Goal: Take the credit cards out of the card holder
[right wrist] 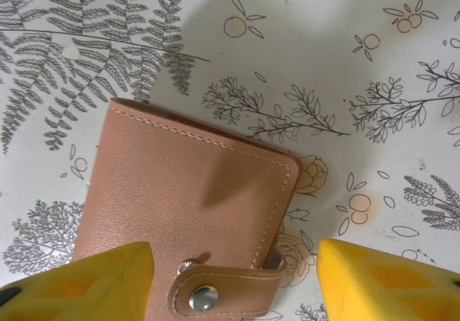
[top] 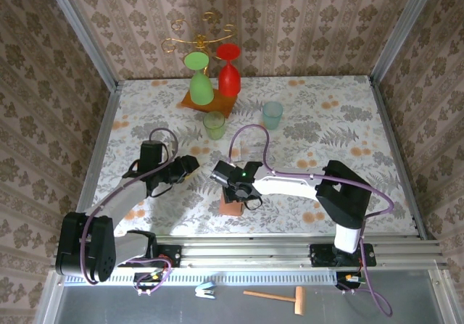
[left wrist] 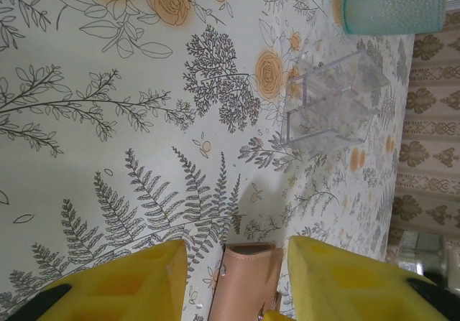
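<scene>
Tan card holder [right wrist: 194, 206] lies between the wide-spread fingers [right wrist: 79, 285] of the right gripper [right wrist: 233, 263], its snap [right wrist: 203, 297] unfastened in that wrist view. The left gripper [left wrist: 237, 253] gapes empty to its left.

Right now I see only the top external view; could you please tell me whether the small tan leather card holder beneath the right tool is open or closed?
Observer: Closed; the tan leather card holder lies flat, its strap unfastened beside a metal snap stud.
Operator: Thank you; is it gripped?
Observer: No, the right tool is open, yellow fingers spread over the strap end.
Operator: And the other side?
Observer: The left tool is open too, facing the holder's edge, a clear acrylic box beyond.
</scene>
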{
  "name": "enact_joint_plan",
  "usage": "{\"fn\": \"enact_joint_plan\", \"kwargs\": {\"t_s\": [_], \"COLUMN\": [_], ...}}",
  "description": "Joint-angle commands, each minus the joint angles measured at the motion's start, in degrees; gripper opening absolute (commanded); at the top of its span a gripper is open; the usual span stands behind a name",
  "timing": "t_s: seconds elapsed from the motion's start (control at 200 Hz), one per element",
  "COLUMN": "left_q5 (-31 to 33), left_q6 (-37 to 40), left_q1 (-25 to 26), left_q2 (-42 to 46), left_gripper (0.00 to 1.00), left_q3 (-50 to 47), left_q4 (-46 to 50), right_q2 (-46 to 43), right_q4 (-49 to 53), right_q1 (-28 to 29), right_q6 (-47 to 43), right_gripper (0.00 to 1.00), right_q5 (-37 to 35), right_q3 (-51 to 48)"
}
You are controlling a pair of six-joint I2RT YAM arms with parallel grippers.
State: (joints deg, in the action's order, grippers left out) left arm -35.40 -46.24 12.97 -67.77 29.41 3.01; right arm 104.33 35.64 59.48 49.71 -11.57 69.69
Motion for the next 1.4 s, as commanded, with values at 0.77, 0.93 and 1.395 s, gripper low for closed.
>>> {"fn": "enact_joint_plan", "kwargs": {"t_s": [0.77, 0.93, 1.395], "left_q5": [1.06, 2.03, 2.60], "left_q6": [-1.22, -1.31, 0.58], "left_q1": [3.43, 4.99, 5.44], "left_q2": [-0.74, -1.38, -2.20], "left_gripper": [0.42, 0.42, 0.42], "left_q3": [2.12, 3.49, 6.27], "left_q4": [-0.73, -0.46, 0.44], "right_q2": [-9.22, -13.38, -24.09], "right_q4": [-10.94, -11.34, -15.75], "right_q1": [-3.09, -3.40, -2.63], "right_q6": [5.99, 6.18, 13.12], "right_gripper": [0.14, 0.02, 0.00], "right_q5": [4.49, 3.91, 2.24], "right_q3": [-13.55, -15.04, -15.74]}}
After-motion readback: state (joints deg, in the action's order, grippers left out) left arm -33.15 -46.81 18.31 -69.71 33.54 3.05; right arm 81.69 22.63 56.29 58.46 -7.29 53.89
